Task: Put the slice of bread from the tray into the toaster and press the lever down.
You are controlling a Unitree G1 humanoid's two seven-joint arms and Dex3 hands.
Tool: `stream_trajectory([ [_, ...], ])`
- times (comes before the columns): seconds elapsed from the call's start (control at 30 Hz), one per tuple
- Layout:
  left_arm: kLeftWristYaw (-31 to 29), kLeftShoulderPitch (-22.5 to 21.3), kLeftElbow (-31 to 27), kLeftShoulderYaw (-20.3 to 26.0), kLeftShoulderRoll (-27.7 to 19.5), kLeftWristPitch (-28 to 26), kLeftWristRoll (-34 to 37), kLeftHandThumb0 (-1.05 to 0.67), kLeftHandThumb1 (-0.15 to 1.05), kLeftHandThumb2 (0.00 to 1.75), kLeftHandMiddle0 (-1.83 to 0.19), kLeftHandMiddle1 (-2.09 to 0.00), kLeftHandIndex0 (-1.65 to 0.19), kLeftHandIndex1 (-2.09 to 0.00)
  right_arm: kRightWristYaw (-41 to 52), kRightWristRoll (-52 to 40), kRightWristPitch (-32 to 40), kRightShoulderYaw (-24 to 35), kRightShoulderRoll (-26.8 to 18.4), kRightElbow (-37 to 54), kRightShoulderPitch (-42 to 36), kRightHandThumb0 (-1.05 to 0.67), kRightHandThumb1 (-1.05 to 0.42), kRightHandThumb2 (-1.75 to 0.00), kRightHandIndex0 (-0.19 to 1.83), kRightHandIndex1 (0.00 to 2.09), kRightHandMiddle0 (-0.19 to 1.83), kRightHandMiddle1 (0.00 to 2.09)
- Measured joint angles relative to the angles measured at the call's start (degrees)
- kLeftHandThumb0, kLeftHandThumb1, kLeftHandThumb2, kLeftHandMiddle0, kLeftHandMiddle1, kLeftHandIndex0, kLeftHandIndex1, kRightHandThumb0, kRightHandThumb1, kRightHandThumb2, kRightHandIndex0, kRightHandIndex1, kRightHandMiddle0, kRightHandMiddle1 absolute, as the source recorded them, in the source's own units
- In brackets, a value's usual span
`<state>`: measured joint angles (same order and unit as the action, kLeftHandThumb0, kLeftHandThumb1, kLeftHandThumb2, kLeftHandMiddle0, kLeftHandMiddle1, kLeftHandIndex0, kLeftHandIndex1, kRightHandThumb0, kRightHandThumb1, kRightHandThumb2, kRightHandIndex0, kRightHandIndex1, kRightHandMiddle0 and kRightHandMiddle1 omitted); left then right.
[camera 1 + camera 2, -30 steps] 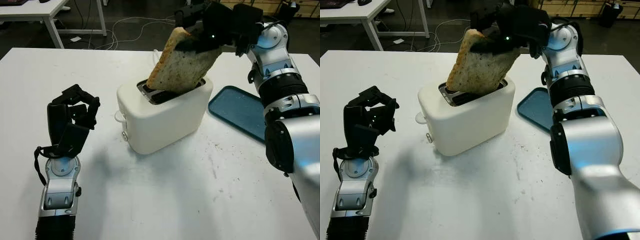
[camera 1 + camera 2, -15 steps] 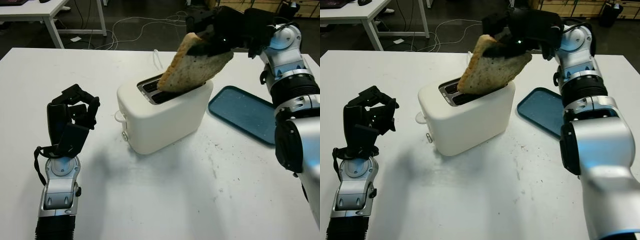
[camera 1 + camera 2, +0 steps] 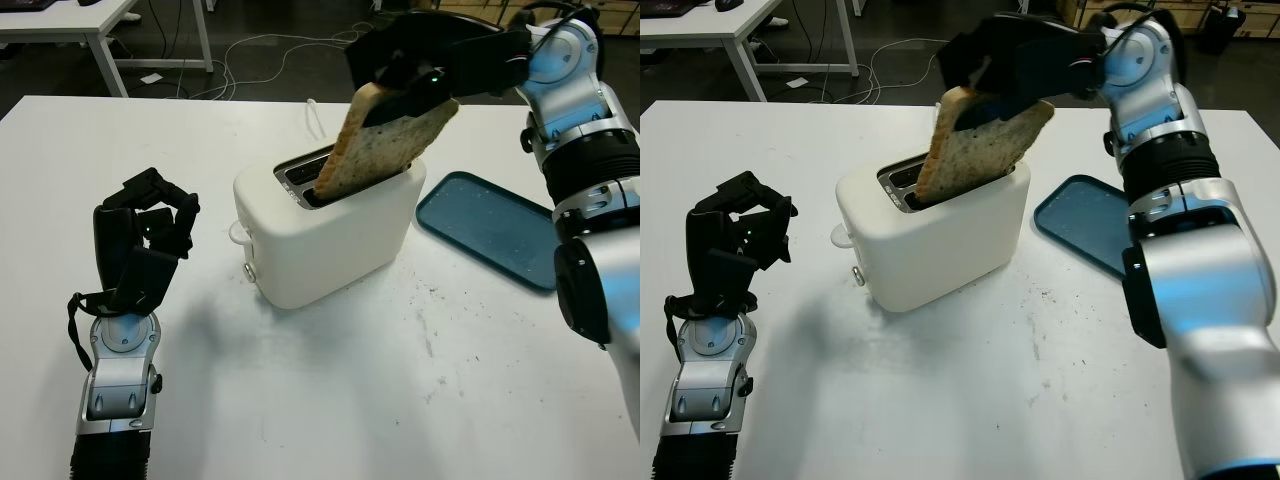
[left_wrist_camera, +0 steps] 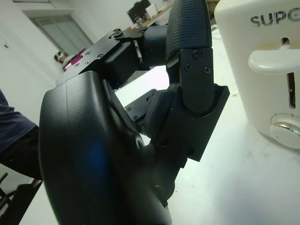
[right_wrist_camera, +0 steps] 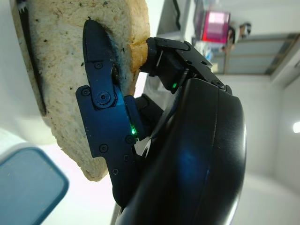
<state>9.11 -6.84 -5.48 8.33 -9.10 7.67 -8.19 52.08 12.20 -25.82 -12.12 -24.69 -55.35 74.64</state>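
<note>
A seeded slice of bread [image 3: 385, 145] stands nearly upright with its lower edge inside a slot of the white toaster [image 3: 325, 230]. My right hand [image 3: 415, 65] is shut on the slice's top, above the toaster; the right wrist view shows a black finger [image 5: 103, 103] pressed on the bread [image 5: 61, 75]. The toaster's lever [image 4: 274, 60] is up on its near-left end. The blue tray [image 3: 490, 228] lies bare to the right of the toaster. My left hand [image 3: 145, 235] stays curled at the front left, holding nothing.
The white table [image 3: 350, 400] has crumbs in front of the toaster. A white cable [image 3: 315, 118] runs off behind the toaster. Beyond the table's far edge are a dark floor with cables and another white desk [image 3: 90, 25].
My right hand has turned the bread from a slanted lean to nearly upright and lowered its bottom edge into the toaster slot. The left hand has not moved.
</note>
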Motion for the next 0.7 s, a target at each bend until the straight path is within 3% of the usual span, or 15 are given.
stream_trajectory([
  [0.27,0.12,0.08,0.00,0.00,0.07,0.00,-0.74,-0.81,0.79,0.59,-1.37,-1.55,-1.12,-1.59,2.39,-0.29,2.88,-1.61,2.77,7.40,-3.71,-0.48,-0.92,-0.29,1.14,1.75,0.88,1.75],
  [0.37,0.12,0.09,0.00,0.00,0.11,0.00,-0.81,-0.81,0.79,0.59,-1.37,-1.55,-1.12,-1.60,2.21,-0.10,2.91,-2.28,3.22,9.55,-4.36,-0.63,-0.92,-0.18,1.01,1.75,0.77,1.74],
  [0.4,0.12,0.11,0.00,0.00,0.12,0.00,-0.84,-0.81,0.79,0.59,-1.37,-1.55,-1.12,-1.59,2.13,0.31,2.90,-2.61,3.22,10.27,-4.58,-0.71,-0.92,-0.14,0.93,1.54,0.75,1.44],
  [0.47,0.15,0.16,0.00,0.02,0.11,0.00,-0.86,-0.82,0.79,0.58,-1.37,-1.55,-1.12,-1.59,2.07,1.89,2.90,-3.84,2.87,11.50,-4.85,-0.77,-0.92,-0.11,0.90,1.26,0.80,1.06],
  [0.53,0.14,0.19,0.00,0.02,0.12,0.00,-0.83,-0.82,0.79,0.58,-1.37,-1.55,-1.13,-1.59,2.18,2.77,2.84,-4.97,2.35,12.13,-5.00,-0.81,-0.92,-0.09,0.90,0.78,0.83,0.65],
  [0.57,0.13,0.21,0.00,0.02,0.12,0.00,-0.83,-0.82,0.79,0.58,-1.37,-1.55,-1.13,-1.59,2.29,3.26,2.80,-5.41,2.06,12.28,-5.00,-0.82,-0.92,-0.08,0.90,0.65,0.84,0.53],
  [0.63,0.14,0.24,0.00,0.02,0.11,0.00,-0.86,-0.81,0.80,0.57,-1.38,-1.55,-1.13,-1.59,2.78,4.28,1.89,-6.48,1.32,12.37,-5.00,-0.82,-0.92,-0.09,0.61,0.40,0.67,0.31],
  [0.7,0.14,0.26,-0.01,0.02,0.12,0.01,-0.86,-0.81,0.79,0.57,-1.38,-1.56,-1.13,-1.60,3.26,4.58,0.18,-7.04,0.37,12.36,-5.00,-0.82,-0.92,-0.05,0.38,0.29,0.54,0.18],
])
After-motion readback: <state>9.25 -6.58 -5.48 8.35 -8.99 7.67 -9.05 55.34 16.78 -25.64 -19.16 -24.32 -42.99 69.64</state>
